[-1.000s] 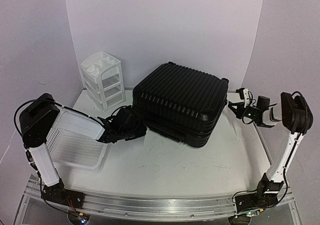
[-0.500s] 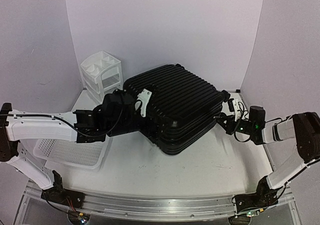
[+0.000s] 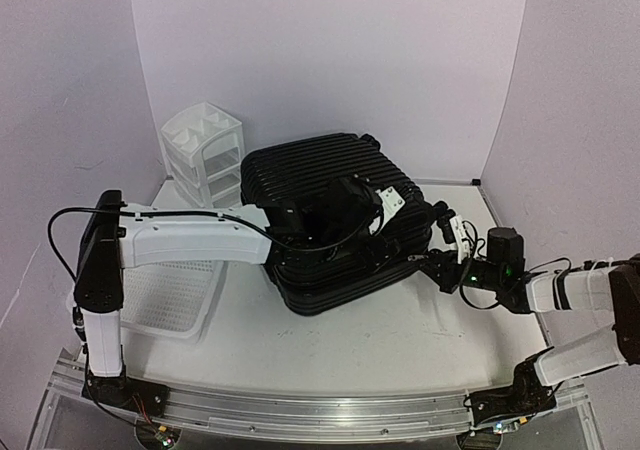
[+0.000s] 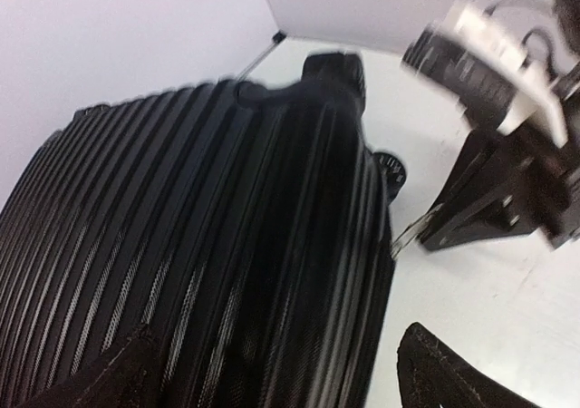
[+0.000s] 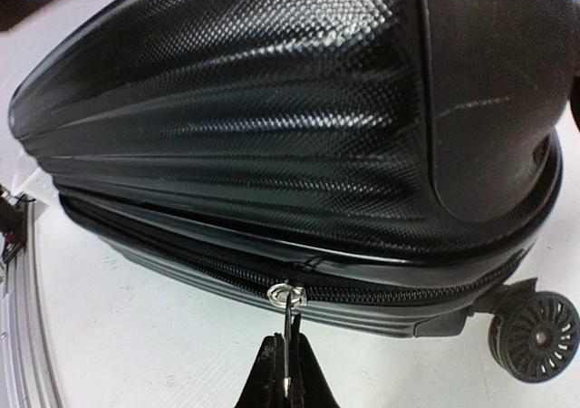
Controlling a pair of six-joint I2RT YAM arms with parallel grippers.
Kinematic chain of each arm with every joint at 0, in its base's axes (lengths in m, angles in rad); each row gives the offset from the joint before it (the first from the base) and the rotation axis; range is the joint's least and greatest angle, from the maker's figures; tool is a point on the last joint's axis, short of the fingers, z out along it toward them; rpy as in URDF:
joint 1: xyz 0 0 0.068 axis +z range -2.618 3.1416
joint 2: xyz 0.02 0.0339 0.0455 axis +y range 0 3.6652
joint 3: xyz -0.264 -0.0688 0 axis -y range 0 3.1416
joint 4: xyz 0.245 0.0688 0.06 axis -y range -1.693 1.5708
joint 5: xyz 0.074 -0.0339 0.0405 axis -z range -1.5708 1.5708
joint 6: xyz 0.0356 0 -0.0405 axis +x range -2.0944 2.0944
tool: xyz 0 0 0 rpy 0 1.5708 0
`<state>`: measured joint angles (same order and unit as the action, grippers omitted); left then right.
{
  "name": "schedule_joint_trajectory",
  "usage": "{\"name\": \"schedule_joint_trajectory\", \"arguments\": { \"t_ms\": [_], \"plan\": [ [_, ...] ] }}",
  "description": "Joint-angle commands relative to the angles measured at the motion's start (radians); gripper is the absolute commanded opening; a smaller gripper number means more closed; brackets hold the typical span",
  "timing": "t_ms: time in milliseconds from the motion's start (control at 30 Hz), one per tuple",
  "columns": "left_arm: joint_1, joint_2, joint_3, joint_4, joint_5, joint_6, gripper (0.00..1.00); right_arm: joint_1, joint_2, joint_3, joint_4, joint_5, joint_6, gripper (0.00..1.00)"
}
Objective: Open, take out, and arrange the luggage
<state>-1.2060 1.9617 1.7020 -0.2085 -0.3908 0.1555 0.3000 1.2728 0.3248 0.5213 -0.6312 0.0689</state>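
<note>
At centre, luggage (image 3: 290, 165), wheels (image 5: 535, 335) rightward

White arms (image 3: 190, 245), black joints (image 3: 97, 260)

Suitcase (image 3: 300, 170): black, ribbed hard shell, lying flat on the surface (image 3: 380, 340), centre-rear. Both shells closed together. Metal zip pull (image 5: 286, 296) hangs from the side seam, near a caster wheel (image 5: 535, 334).
</note>
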Motion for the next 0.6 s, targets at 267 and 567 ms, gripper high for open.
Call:
{"name": "schedule_joint_trajectory", "arguments": {
  "t_ms": [267, 567],
  "plan": [
    [0.052, -0.065, -0.111, -0.088, -0.244, -0.097, 0.79, -0.275, 0.161, 0.148, 0.074, -0.259, 0.206, 0.0],
    [0.083, -0.131, -0.194, -0.103, -0.256, -0.142, 0.76, -0.435, 0.552, 0.41, 0.205, -0.551, 0.457, 0.0]
  ]
}}
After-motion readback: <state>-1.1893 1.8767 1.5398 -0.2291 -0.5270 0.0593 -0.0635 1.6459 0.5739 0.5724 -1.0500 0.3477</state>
